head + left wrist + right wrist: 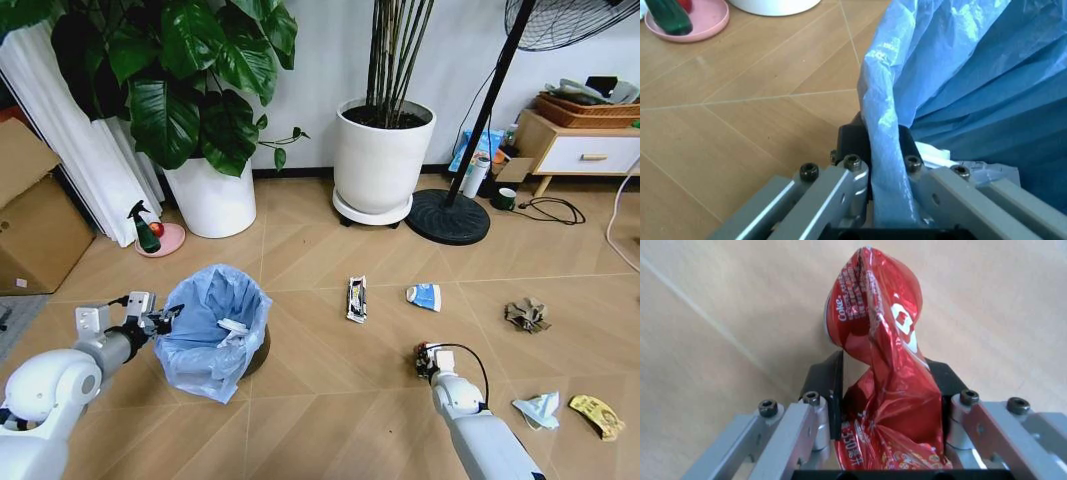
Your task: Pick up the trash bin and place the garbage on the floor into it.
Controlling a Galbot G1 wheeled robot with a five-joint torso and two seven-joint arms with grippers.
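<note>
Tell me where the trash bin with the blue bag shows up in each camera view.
Head view: the trash bin stands lower left, the left gripper on its rim.
Left wrist view: its blue bag covers the right side, the rim pinched between the fingers.
Right wrist view: not in it.
Shared landmark: the green spray bottle on the pink dish.

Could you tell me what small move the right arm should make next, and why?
Probably carry the crushed red can forward first, then to above the trash bin. The right gripper is shut on the can, and the left gripper is clamped on the bin's rim, holding its blue bag open, so the bin looks ready to receive it.
</note>
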